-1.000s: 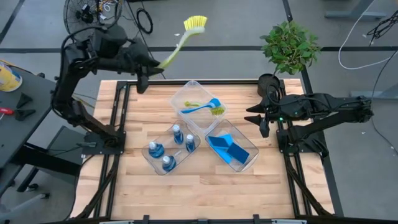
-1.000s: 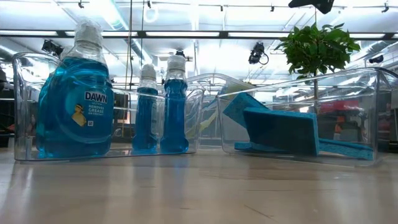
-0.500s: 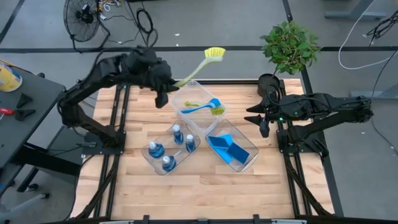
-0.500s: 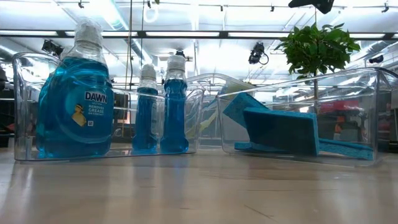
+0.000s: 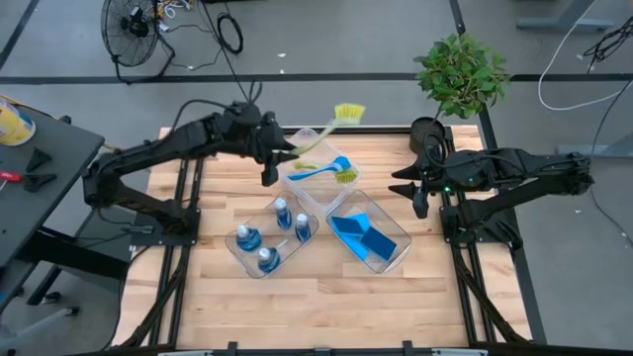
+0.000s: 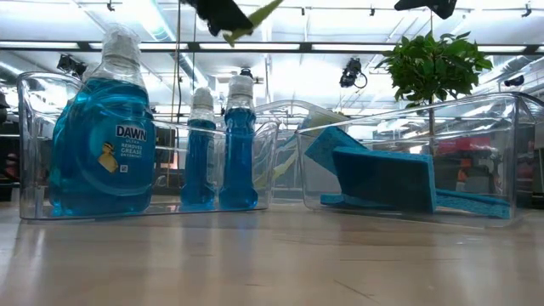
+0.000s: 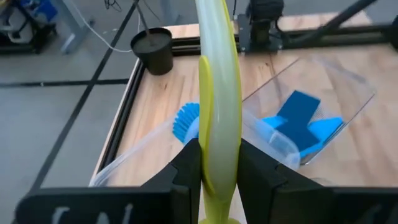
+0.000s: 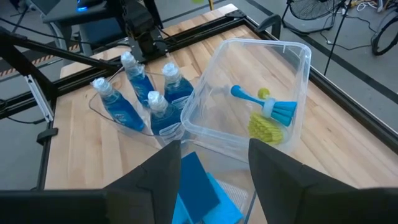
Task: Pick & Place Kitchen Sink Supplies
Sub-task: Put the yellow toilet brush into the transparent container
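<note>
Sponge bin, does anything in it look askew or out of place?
Yes. In the sponge bin, the blue sponges are not stacked flat: in the low view one sponge leans tilted on edge over others lying flat. Nothing looks spilled or damaged; the bottles stand upright in their own bin.

1. A yellow-green brush (image 5: 321, 127) hangs in the air over the bin at 12 o'clock, tilted, with its bristles up and away at 1 o'clock.
2. A blue brush (image 5: 318, 170) and another yellow-green brush (image 5: 334, 174) lie flat in that bin.
3. Four small clear bottles of blue soap (image 5: 277, 229) stand upright in the bin at 8 o'clock.
4. Blue sponges (image 5: 362, 235) lean together in the bin at 4 o'clock.
</note>
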Controlling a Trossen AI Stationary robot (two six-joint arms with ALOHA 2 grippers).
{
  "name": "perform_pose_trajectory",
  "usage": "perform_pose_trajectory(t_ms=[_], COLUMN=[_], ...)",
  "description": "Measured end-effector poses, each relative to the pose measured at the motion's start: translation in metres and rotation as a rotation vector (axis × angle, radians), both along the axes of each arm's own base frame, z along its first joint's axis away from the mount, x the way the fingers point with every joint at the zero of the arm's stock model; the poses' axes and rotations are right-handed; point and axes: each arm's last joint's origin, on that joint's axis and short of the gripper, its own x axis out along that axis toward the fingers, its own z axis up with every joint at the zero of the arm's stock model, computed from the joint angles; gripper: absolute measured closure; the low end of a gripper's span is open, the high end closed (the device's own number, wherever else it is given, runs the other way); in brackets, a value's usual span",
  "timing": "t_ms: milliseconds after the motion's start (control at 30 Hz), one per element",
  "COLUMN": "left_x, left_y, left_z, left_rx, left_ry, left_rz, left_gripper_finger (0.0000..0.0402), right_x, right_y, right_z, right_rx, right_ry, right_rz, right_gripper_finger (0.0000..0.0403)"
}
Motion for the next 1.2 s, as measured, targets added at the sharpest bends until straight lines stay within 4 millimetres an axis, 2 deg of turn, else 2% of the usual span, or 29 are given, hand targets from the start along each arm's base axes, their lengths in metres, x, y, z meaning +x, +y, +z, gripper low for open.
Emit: perform_pose_trajectory(t_ms=[200, 467, 733, 1000, 1200], left_x=[0.006, 0.0, -0.004, 0.009, 0.01], left_y=[0.012, 0.029, 0.04, 0.054, 0.062], left_z=[-0.038, -0.083, -0.108, -0.14, -0.149], left_rx=[0.04, 0.034, 0.11, 0.152, 0.216], left_ry=[-0.032, -0.053, -0.057, 0.031, 0.07], left_rz=[-0.033, -0.093, -0.207, -0.289, -0.305], left_gripper_finger=[0.0321, 0.032, 0.0318, 0.0314, 0.0312], right_x=[0.0, 0.0, 0.003, 0.013, 0.023], right_y=[0.0, 0.0, -0.001, 0.001, 0.003], right_z=[0.0, 0.0, -0.001, -0.007, -0.012], right_rx=[0.018, 0.019, 0.036, 0.065, 0.083], right_ry=[-0.004, -0.004, -0.004, 0.022, 0.052], right_rz=[-0.011, -0.011, -0.058, -0.075, -0.078], right_gripper_finger=[0.0213, 0.0213, 0.0213, 0.0213, 0.0213])
